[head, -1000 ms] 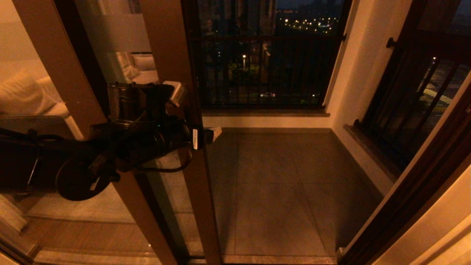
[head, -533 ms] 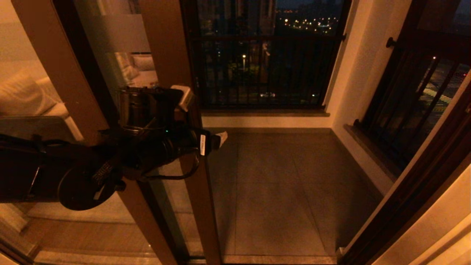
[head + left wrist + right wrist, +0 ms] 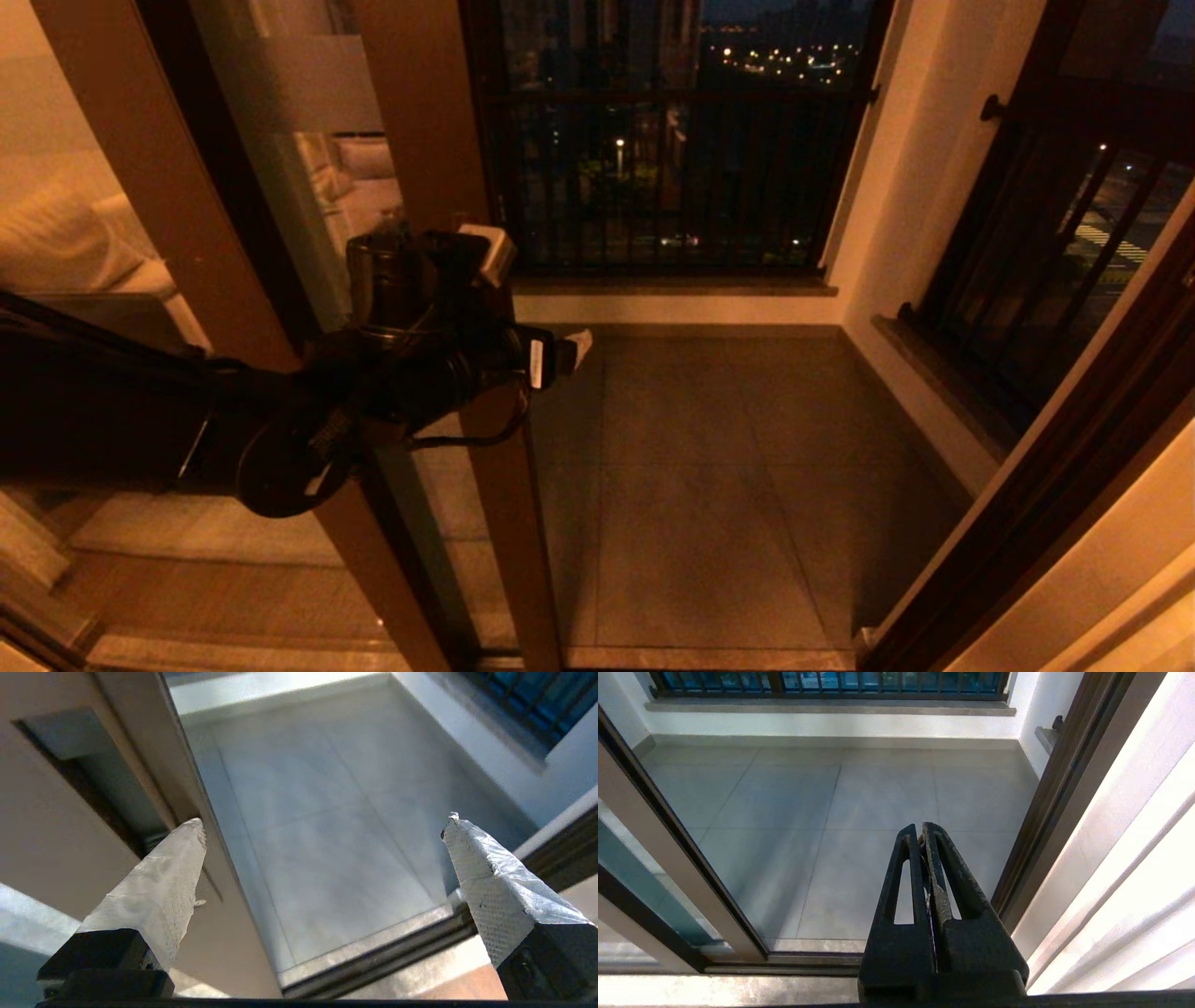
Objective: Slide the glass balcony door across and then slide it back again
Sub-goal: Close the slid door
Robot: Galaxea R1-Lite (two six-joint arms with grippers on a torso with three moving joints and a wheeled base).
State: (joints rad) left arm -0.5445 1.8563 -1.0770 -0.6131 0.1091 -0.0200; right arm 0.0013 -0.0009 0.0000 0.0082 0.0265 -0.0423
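The glass balcony door point(image 3: 425, 121) stands at the left, its brown stile upright and a frosted band point(image 3: 299, 84) across the glass. My left gripper point(image 3: 534, 301) is open wide at the stile's free edge, at mid height. In the left wrist view one taped finger point(image 3: 159, 891) lies against the stile face point(image 3: 56, 858), just past the recessed handle slot point(image 3: 86, 781). The other finger point(image 3: 490, 877) hangs over the open doorway, and the stile's edge runs between them. My right gripper point(image 3: 921, 828) is shut on nothing, held low and facing the doorway, with the door point(image 3: 654, 840) off to one side.
Beyond the opening lies the tiled balcony floor point(image 3: 709, 485), closed in by black-barred railing windows at the back point(image 3: 672, 168) and right point(image 3: 1055, 243). A dark door frame point(image 3: 1055, 485) bounds the opening on the right. The floor track point(image 3: 808, 957) crosses the threshold. A second brown-framed panel point(image 3: 140, 159) stands further left.
My left arm has moved right and forward, carrying the open gripper from the stile's face out to its free edge. The door itself has not shifted.
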